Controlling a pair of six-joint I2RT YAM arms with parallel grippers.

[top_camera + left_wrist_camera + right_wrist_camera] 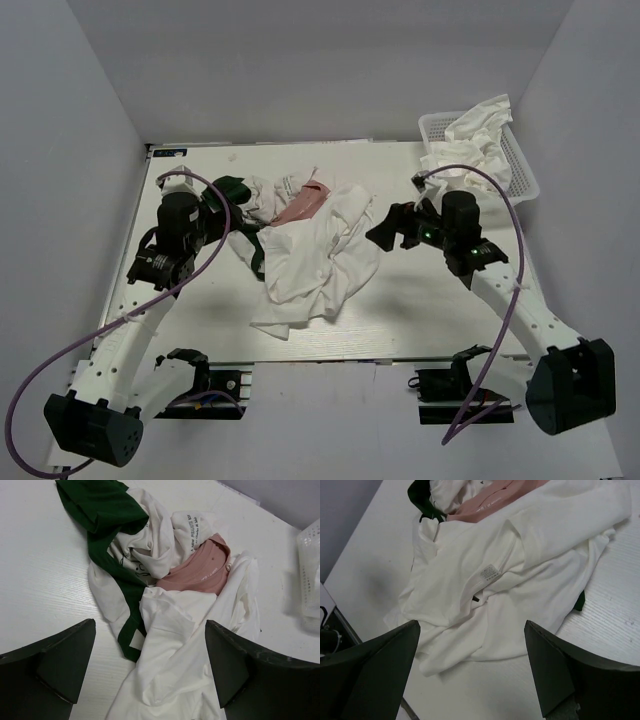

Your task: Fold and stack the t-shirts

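A crumpled heap of t-shirts lies mid-table. A plain white shirt (318, 262) lies on top and in front; it also shows in the left wrist view (185, 645) and the right wrist view (520, 575). A dusty pink shirt (302, 206) (200, 570) (487, 500) peeks out behind it. The white shirt with dark green sleeves (240, 195) (110, 510) lies at the left of the heap. My left gripper (222, 212) (150, 655) is open and empty, at the heap's left edge. My right gripper (385, 232) (470, 652) is open and empty, at the heap's right edge.
A white latticed basket (520, 165) at the back right corner holds more crumpled white cloth (478, 135); its edge shows in the left wrist view (311, 575). Bare tabletop (420, 320) lies in front of the heap. Grey walls enclose the table.
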